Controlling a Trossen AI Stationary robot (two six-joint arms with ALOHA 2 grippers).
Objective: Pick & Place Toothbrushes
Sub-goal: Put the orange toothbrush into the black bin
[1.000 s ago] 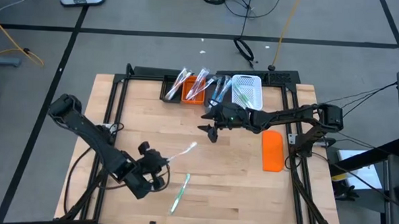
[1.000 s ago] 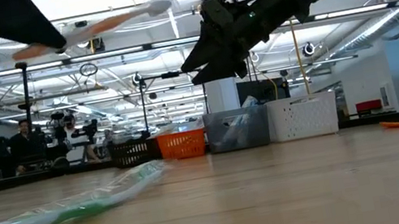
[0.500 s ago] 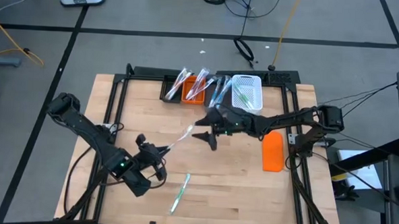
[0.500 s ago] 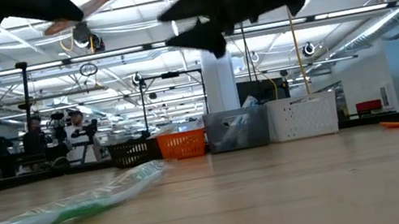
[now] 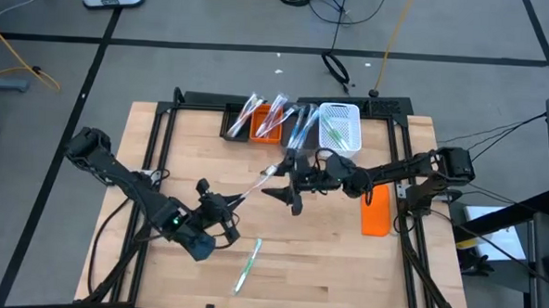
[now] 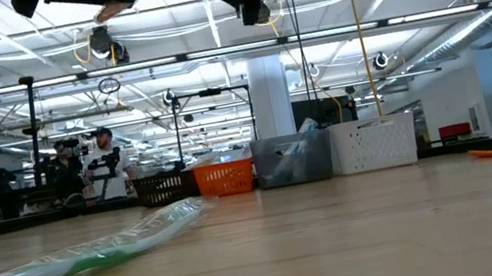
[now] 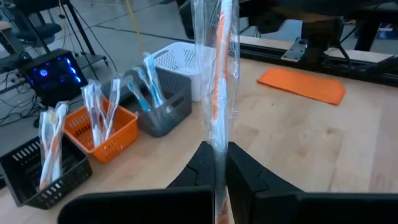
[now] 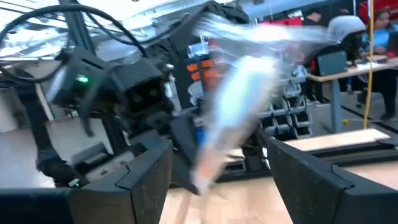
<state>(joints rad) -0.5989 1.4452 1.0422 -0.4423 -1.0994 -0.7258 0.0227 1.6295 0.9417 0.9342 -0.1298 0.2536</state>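
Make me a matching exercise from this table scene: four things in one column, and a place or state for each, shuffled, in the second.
1. wrapped orange toothbrush
2. wrapped green toothbrush
3. orange block
4. right gripper

A. flat near the table's right edge
B. open, beside the raised toothbrush's tip
C. lying loose on the table
D. clamped in the left gripper

Pairs: 1-D, 2-C, 3-A, 4-B

One clear-wrapped toothbrush (image 5: 257, 182) with an orange handle is held up in the air over the middle of the table. A green-handled one (image 5: 247, 264), also wrapped, is left lying flat near the front edge. More toothbrushes (image 5: 274, 114) lie slanted in the bins at the back.
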